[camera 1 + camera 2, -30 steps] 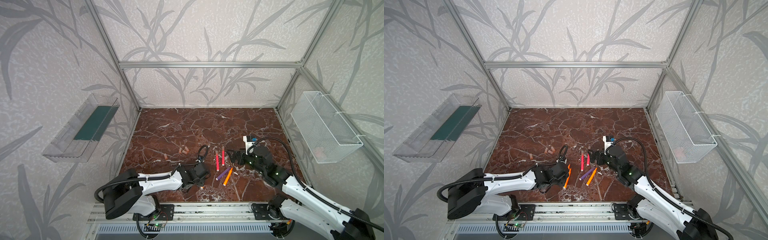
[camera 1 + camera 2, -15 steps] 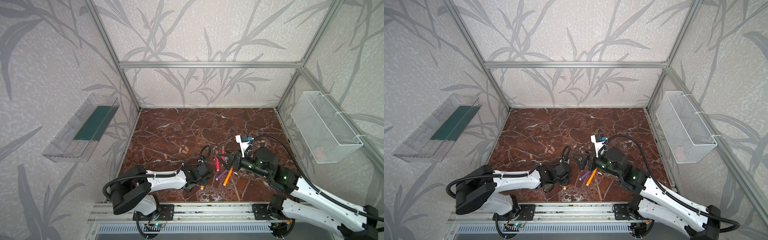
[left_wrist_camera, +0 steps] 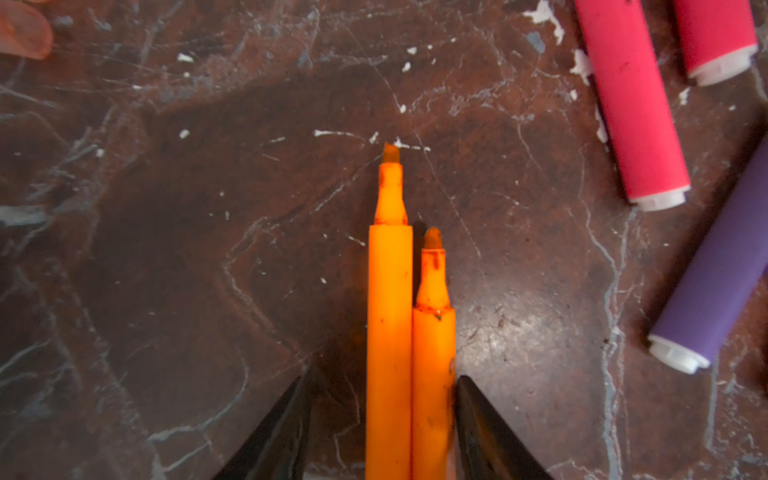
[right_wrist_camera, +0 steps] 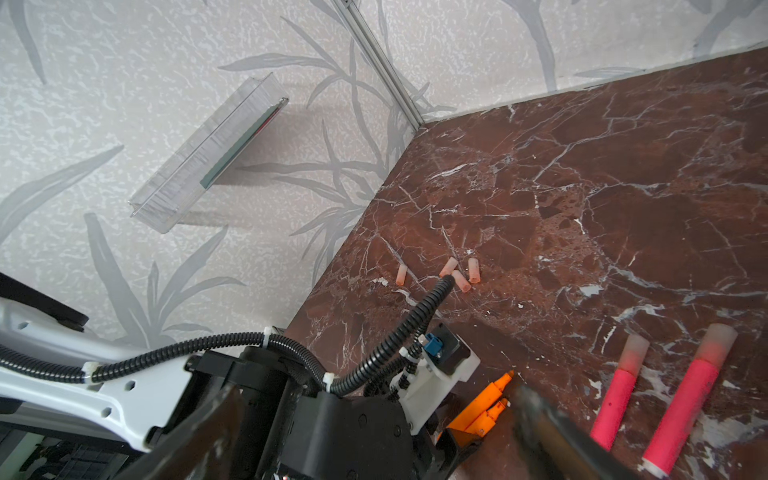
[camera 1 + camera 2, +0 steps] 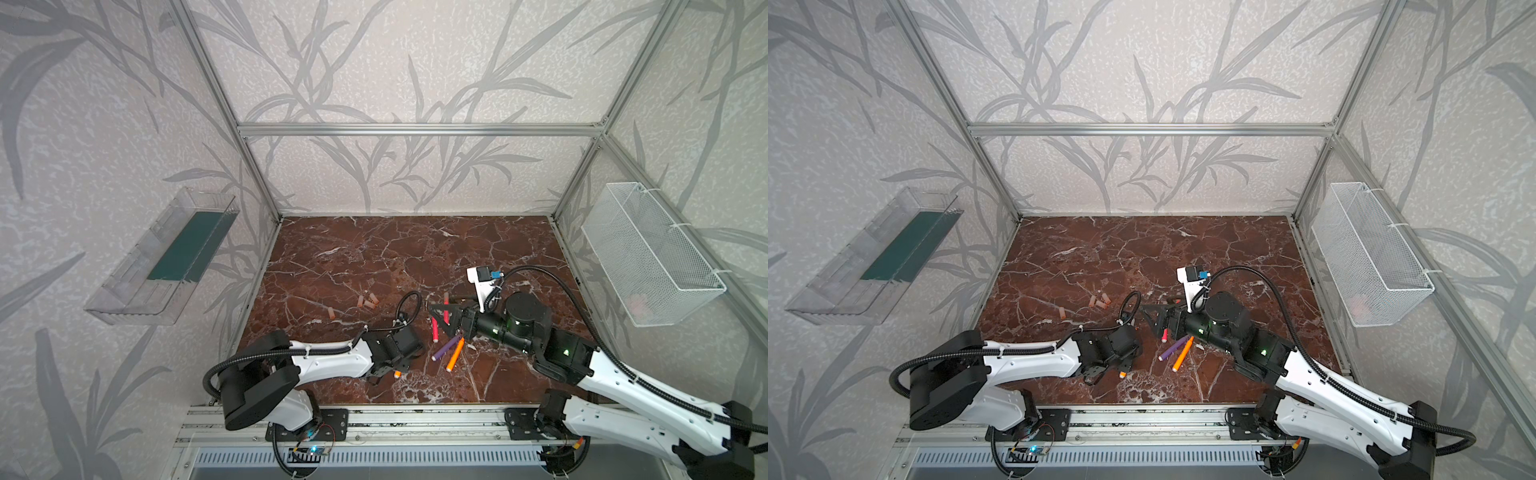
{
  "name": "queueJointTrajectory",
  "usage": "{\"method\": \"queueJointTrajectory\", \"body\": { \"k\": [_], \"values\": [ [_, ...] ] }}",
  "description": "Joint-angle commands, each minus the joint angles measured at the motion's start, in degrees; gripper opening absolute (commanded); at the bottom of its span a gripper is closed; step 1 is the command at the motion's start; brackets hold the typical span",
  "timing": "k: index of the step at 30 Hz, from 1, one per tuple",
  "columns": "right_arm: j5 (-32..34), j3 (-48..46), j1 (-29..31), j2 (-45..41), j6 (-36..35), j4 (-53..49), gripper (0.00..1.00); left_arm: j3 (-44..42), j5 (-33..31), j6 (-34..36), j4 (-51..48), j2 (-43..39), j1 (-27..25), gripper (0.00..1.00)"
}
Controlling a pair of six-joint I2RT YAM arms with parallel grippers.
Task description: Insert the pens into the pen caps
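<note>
At the table's (image 5: 374, 249) near edge, the left jaws, half spread, are straddling two orange pens (image 3: 409, 332), one too many for capping. The right jaws, gaping wide, are swinging in over the pink-red pens (image 5: 435, 330).

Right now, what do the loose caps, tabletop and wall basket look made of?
Loose caps: likely plastic, translucent peach tubes.
Tabletop: red-brown marble pattern, white veins, slight sheen; stone or printed laminate, cannot tell.
Wall basket: white-coated wire mesh, probably metal; wallpaper shows through.
</note>
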Motion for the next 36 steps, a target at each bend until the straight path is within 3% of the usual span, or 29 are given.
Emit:
{"method": "queueJointTrajectory", "body": {
  "k": [1,8,13,24,36],
  "values": [
    [2.8,0.6,0.2,0.4,0.1,0.8,0.99,1.0,-4.8,-1.5,-3.5,-2.7,0.1,0.51],
    [2.3,1.7,0.3,2.0,-0.2,0.6,0.99,0.0,-5.3,-0.5,-2.6,-6.0,0.2,0.56],
    [1.3,3.7,0.5,4.8,-0.3,-0.4,0.99,-2.6,-6.1,-0.5,-0.8,-6.8,0.3,0.54],
    [3.6,2.9,0.6,3.0,-0.7,-1.4,0.99,-2.1,-4.9,0.0,0.4,-3.5,0.6,0.53],
    [4.9,5.9,1.5,7.2,-1.5,-3.6,0.99,-1.4,-2.9,0.5,1.8,1.1,0.8,0.48]
  ]
}}
